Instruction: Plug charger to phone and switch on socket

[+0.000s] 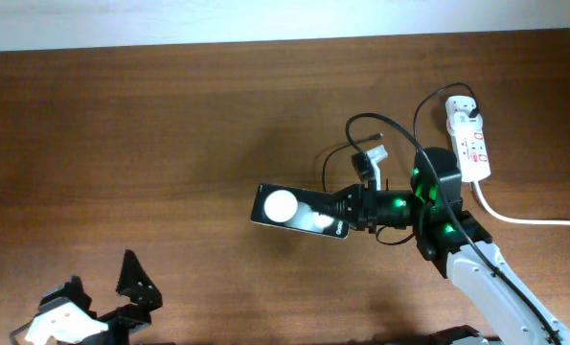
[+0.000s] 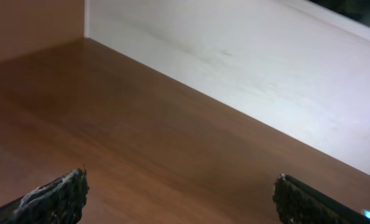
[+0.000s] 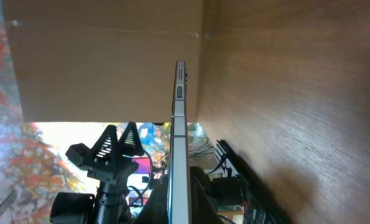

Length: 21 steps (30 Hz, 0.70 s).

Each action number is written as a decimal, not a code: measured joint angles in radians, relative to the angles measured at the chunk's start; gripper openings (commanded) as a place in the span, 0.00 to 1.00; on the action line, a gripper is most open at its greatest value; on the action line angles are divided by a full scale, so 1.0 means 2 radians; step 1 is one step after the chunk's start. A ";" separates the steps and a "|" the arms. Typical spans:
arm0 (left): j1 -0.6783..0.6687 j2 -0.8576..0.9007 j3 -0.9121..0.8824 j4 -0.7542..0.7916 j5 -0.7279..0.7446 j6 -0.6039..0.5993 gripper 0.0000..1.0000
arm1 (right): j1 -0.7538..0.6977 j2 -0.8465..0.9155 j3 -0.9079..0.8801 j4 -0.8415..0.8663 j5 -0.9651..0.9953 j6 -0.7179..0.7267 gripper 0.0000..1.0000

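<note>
The black phone [image 1: 299, 213] with two white round spots on its screen is held level above the table by my right gripper [image 1: 347, 213], which is shut on its right end. In the right wrist view the phone [image 3: 180, 143] shows edge-on between the fingers [image 3: 180, 208]. The thin black charger cable [image 1: 385, 125] loops behind the gripper, its white-tipped end [image 1: 369, 158] near the wrist. The white socket strip [image 1: 468, 139] with red marks lies at the far right. My left gripper [image 1: 122, 287] is open and empty at the near left, over bare table [image 2: 178, 199].
A thick white cord [image 1: 524, 218] runs from the socket off the right edge. A pale wall [image 2: 247, 68] borders the table's far side. The wooden table [image 1: 122, 144] stretches left of the phone.
</note>
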 measured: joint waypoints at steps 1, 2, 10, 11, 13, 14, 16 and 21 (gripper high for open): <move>0.000 0.000 0.000 0.004 0.010 0.000 0.99 | 0.000 0.000 0.000 0.014 -0.004 -0.001 0.04; 0.000 0.000 0.000 0.015 0.031 0.000 0.99 | 0.000 0.000 0.000 0.021 -0.006 -0.001 0.04; 0.000 0.133 0.000 0.083 0.196 -0.059 0.99 | 0.000 0.000 0.000 0.035 0.065 0.039 0.04; 0.000 0.166 0.000 0.095 0.217 -0.077 0.99 | 0.000 0.000 0.000 0.036 0.080 0.052 0.04; 0.000 0.226 0.000 0.118 0.258 -0.111 0.99 | 0.004 0.000 0.000 0.040 0.117 0.079 0.04; 0.000 0.252 -0.001 0.138 0.287 -0.124 0.99 | 0.013 0.000 0.000 0.042 0.140 0.095 0.04; 0.000 0.300 -0.001 0.160 0.345 -0.145 0.99 | 0.045 0.000 -0.001 0.062 0.184 0.131 0.04; 0.000 0.379 -0.001 0.187 0.429 -0.275 1.00 | 0.141 0.001 -0.001 0.088 0.320 0.225 0.04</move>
